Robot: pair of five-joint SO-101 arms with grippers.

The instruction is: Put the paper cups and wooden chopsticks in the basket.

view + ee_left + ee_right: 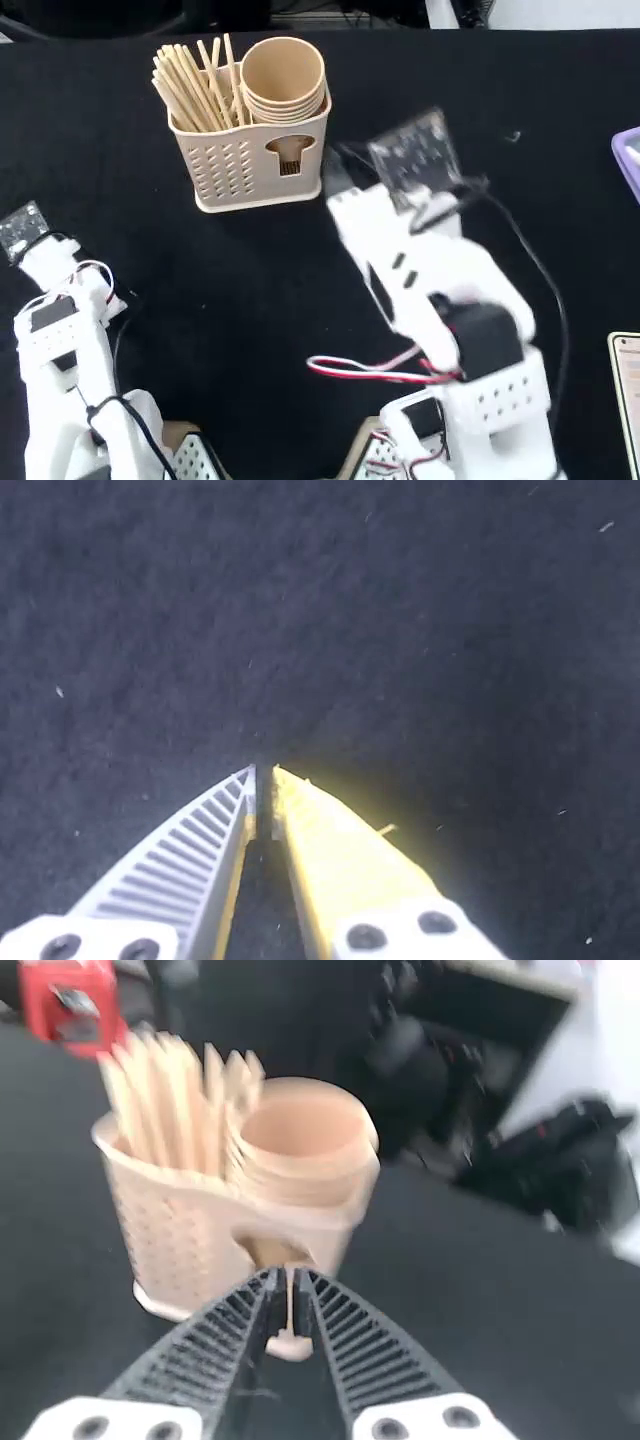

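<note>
We note the basket point(250, 165) near the table's point(220, 300) far edge, paper cups point(284, 75) stacked and wooden chopsticks point(195, 85) upright inside it. Right gripper point(290, 1295) clenched, empty, just beside the basket. Left gripper point(265, 790) clenched, empty, by the table's left edge.

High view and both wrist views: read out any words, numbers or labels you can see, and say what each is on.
No text is readable anywhere.
On the white card at the high view's right edge: print too small to read.
On the red object behind the basket: grey patch, too blurred to read.
On the basket, paper cups and wooden chopsticks: none.
</note>
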